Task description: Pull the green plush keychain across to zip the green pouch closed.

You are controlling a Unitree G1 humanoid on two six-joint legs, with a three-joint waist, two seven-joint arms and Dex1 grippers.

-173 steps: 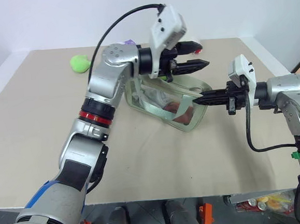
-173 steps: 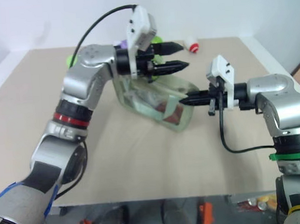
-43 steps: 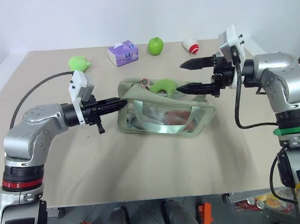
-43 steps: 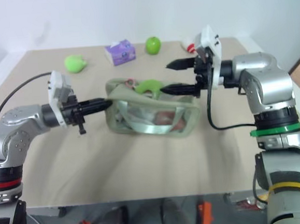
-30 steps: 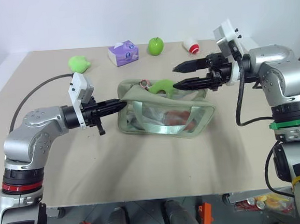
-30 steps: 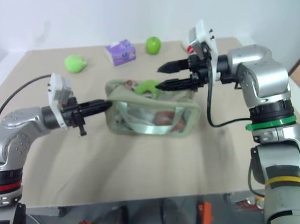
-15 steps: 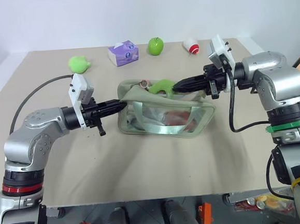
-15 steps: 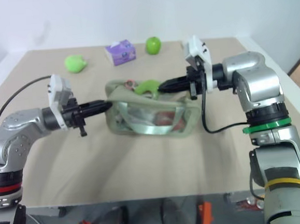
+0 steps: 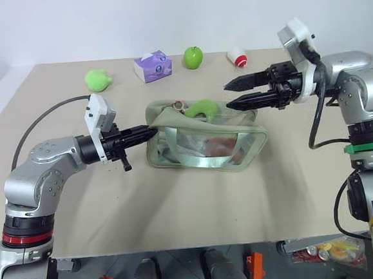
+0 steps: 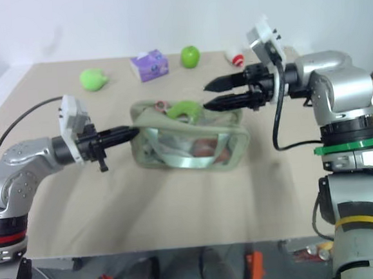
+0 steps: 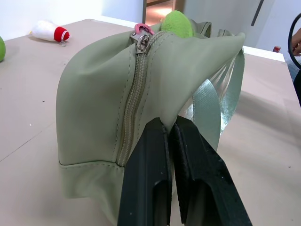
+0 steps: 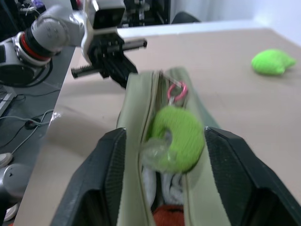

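Right fingers spread and lined up on the keychain, left fingers clamped on the pouch end.

Head view: the green pouch lies mid-surface, its left end pinched flat by the closed left gripper, which holds the fabric taut. The green plush keychain sits on the pouch's top, toward its far side, and the right gripper hovers just right of it, fingers apart, nothing between them. Left wrist view: black fingers squeeze a fold of fabric beside the zipper. Right wrist view: the keychain lies ahead between the two spread fingers, blurred, so contact is hard to call; it looks clear. The step is the reach for the ring; next, close on it and draw it along the zipper.
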